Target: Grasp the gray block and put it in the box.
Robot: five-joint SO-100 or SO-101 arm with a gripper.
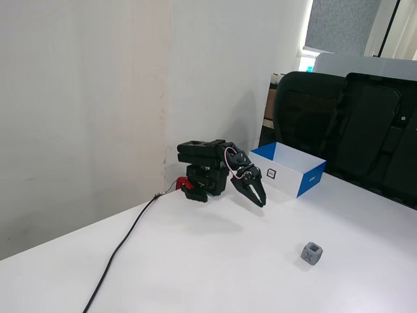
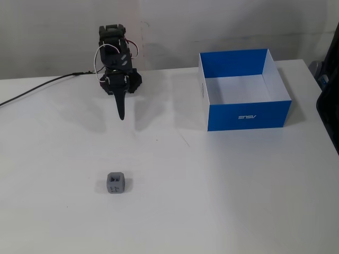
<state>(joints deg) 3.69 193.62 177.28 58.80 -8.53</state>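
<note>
a: well, where's the gray block [image 2: 116, 183] right now?

b: alone on the white table [image 2: 222, 190], well apart from the gripper [image 2: 121, 115] and from the box [image 2: 249, 114]. nothing touches it.

a: and the gripper?

b: folded in near the arm's base, tips pointing down and forward above the table, empty. its two fingers look slightly apart, with a narrow gap i can make out in one fixed view.

a: what could go wrong from here, you think?

b: if it drops onto the block with the fingers this close together, it would likely just knock the little cube across that smooth top. the rounded corners could also let it twist out of an off-centre pinch. on the carry, a low swing might clip the box's blue wall.

a: and the room?

b: plain white wall [image 1: 85, 98] behind the arm, a black cable [image 1: 124, 241] trailing over the table, and dark office chairs [image 1: 345, 124] past the box. the table's otherwise bare and glossy.
</note>
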